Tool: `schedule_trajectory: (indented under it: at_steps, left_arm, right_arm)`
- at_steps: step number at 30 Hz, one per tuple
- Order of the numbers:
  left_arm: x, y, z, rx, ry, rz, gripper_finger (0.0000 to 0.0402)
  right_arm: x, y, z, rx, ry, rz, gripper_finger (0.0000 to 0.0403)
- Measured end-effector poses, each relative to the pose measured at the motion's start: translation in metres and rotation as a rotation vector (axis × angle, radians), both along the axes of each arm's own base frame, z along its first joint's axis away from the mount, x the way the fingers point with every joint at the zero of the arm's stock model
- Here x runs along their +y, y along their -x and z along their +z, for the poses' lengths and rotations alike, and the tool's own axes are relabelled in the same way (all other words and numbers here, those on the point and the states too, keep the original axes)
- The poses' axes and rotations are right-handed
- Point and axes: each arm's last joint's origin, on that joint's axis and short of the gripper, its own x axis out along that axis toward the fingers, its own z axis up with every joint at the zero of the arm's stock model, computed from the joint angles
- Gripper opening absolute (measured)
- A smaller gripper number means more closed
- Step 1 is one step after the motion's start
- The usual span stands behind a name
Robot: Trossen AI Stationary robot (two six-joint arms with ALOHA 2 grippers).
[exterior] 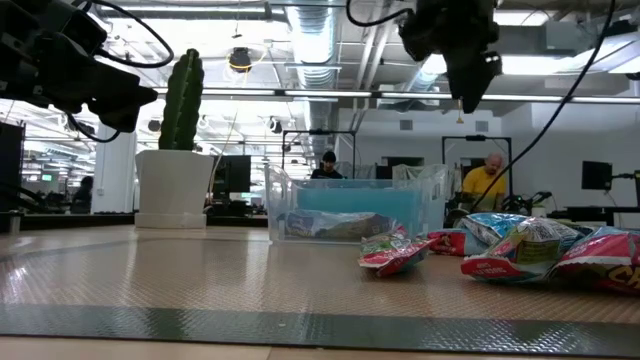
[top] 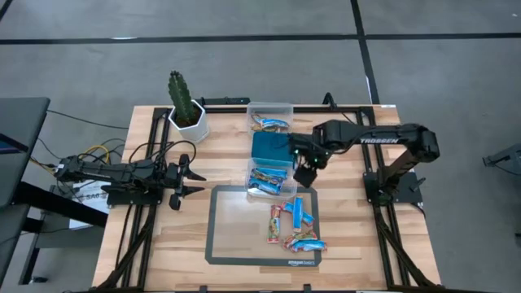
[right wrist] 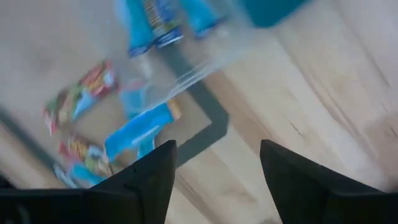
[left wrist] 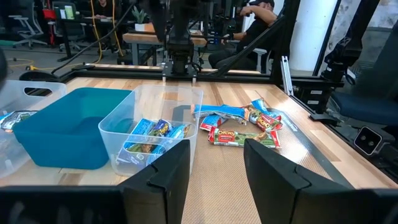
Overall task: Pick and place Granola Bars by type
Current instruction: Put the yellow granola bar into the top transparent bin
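Several granola bars lie loose on the dark-edged mat (top: 244,220): blue ones (top: 303,210) and red and green-brown ones (top: 275,224), also seen in the left wrist view (left wrist: 239,134) and the low view (exterior: 520,250). More blue bars lie in the near clear tub (top: 269,181) and the far clear tub (top: 270,122). My right gripper (top: 303,173) hangs open and empty above the near tub's right edge, off the table (exterior: 468,70). My left gripper (top: 194,181) waits open at the table's left, pointing toward the tubs.
A teal tub (top: 271,148) sits between the two clear tubs. A potted cactus (top: 186,110) stands at the far left of the table. Bare wood lies left of the mat and along the near edge. People sit in the room beyond the table.
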Motion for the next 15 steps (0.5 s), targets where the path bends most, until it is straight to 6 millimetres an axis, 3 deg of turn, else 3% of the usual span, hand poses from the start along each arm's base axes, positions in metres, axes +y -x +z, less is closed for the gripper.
schedule_trajectory:
  at_steps: [6, 10, 15]
  left_arm:
    - [0.0, 0.0, 0.0, 0.0, 0.0, 0.0, 0.0144]
    - [0.0, 0.0, 0.0, 0.0, 0.0, 0.0, 0.0144]
    - [0.0, 0.0, 0.0, 0.0, 0.0, 0.0, 0.0144]
  right_arm:
    - [0.029, 0.007, -0.002, -0.051, 0.02, 0.522, 0.0226]
    - [0.051, 0.009, -0.003, -0.029, 0.178, 0.828, 0.0226]
    - [0.07, 0.006, -0.004, -0.057, 0.277, 1.064, 0.0226]
